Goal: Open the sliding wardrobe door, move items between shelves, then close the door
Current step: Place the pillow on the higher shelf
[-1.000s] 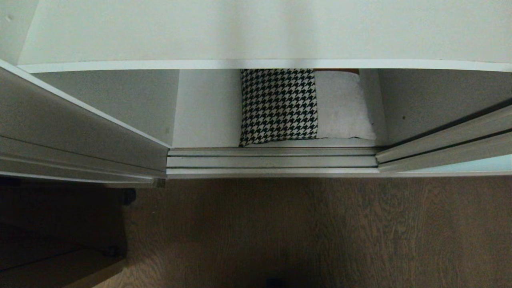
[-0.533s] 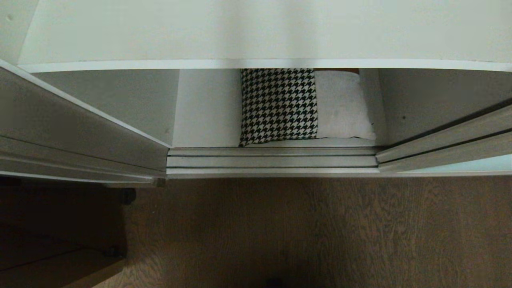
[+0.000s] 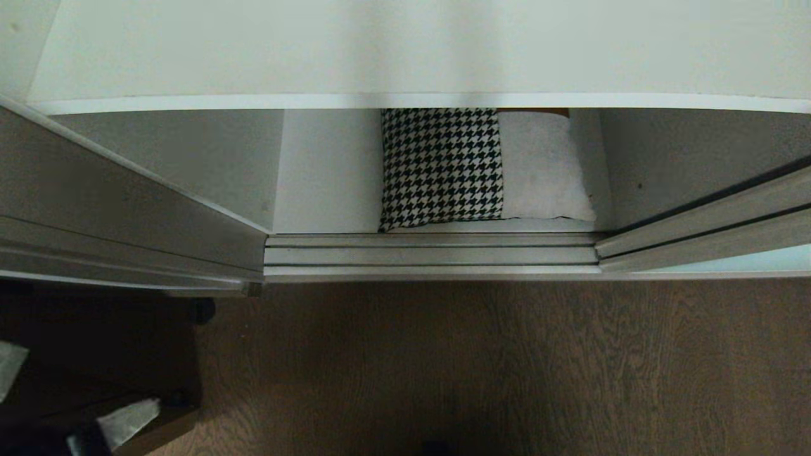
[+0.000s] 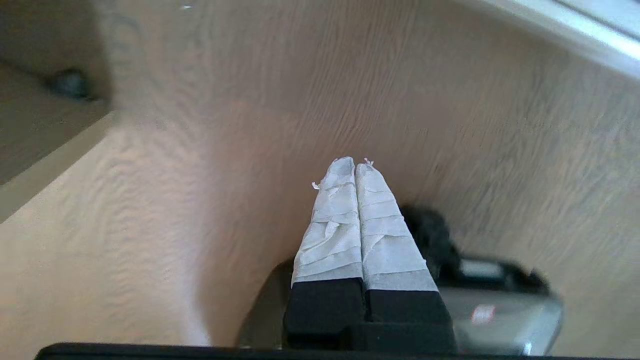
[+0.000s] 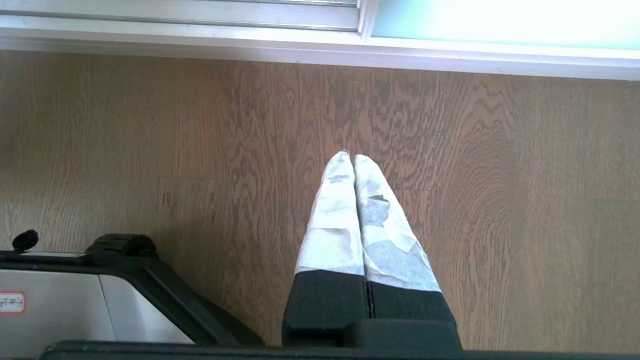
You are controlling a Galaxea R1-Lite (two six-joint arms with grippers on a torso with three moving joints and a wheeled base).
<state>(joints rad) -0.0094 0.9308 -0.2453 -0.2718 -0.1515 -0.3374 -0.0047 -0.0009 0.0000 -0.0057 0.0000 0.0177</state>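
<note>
Wardrobe, viewed from above by the head camera.

Sliding wardrobe door (image 3: 728,218): aqua glass in a silver frame, pushed aside to the robot's right; opening clear over the floor track (image 3: 431,256).

Cushion (image 3: 443,168): houndstooth half on the left, light-grey patch on the right; lies flat on the lower shelf (image 3: 326,171), front edge just behind the track, rear edge hidden under the upper shelf (image 3: 418,50). Sits right of centre in the opening.

Left hand (image 3: 127,421): fingers pressed together, holding nothing; low at the lower-left corner of the head view, over the wooden floor (image 3: 481,367). Its wrist view shows taped fingers (image 4: 335,215) closed above floorboards.

Right hand (image 5: 354,157): fingers closed, empty; out of the head view, hanging over the floor in front of the track.

Key relation: the cushion lies ahead and to the right of the left hand, well apart. The left hand would have to open and reach forward and inward.

Judgement: door step done; cushion transfer not yet begun.
</note>
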